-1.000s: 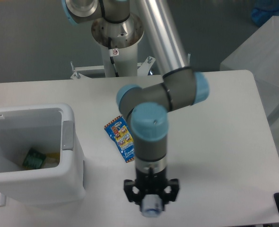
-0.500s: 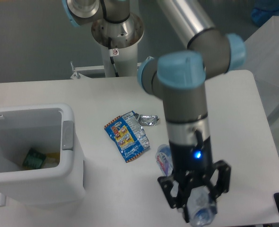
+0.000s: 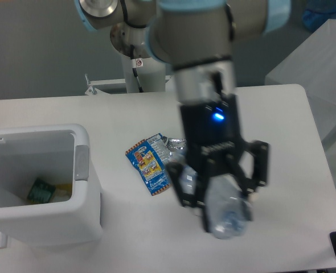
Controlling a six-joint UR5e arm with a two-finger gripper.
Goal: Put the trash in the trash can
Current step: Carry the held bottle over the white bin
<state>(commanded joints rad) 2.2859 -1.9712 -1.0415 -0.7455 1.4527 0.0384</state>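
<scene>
The gripper (image 3: 224, 200) has its two black fingers (image 3: 258, 165) squeezed on the bottle (image 3: 225, 211). The bottle is clear plastic and it hangs up in the air, above the table (image 3: 282, 125). Its blurry end points down toward the front edge of the table. A small blue light (image 3: 217, 117) glows on the dark part just above the gripper. Above that is the big grey arm (image 3: 199, 40), coming down from the top of the picture.

Just left of the gripper, the blue wrapper (image 3: 149, 164) lies flat on the table. It has red and yellow print on it. The silver foil (image 3: 175, 143) sits right beside the wrapper's far end, partly hidden behind the gripper.

Farther left, at the table's edge, stands the white bin (image 3: 71, 211). Its top is open and a grey latch (image 3: 81, 162) is on the side facing the wrapper. Something green (image 3: 41, 190) lies at the bottom of the bin. The arm's round base (image 3: 140, 35) stands behind the table.
</scene>
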